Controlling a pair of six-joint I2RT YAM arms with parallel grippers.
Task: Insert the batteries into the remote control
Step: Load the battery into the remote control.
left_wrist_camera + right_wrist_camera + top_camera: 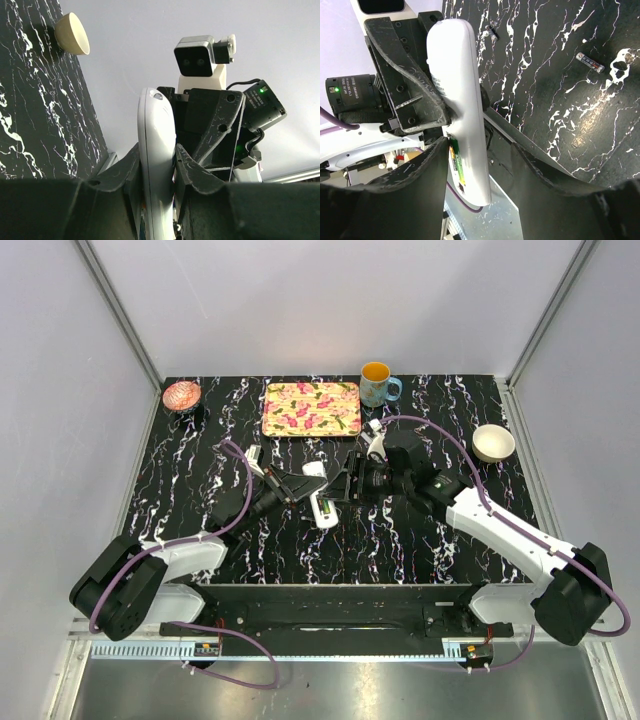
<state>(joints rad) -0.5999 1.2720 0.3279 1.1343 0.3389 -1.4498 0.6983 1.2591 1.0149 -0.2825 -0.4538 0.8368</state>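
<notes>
Remote control (462, 100) reads as smooth white plastic with a soft gloss; the greenish battery (456, 162) seated in it has a shiny printed wrap; the loose battery (590, 62) shows bright metal ends; the table (545, 50) is black with white veining, polished and throwing glare; the fingers (420, 190) of the right gripper (479, 150) are matt black plastic, grainy, scuffed pale at the edges; the bowl (72, 34) looks matt cream.

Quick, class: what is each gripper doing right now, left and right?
Left gripper: shut on the remote control.
Right gripper: open, straddling the remote control's end, with a gap showing on one side.
</notes>
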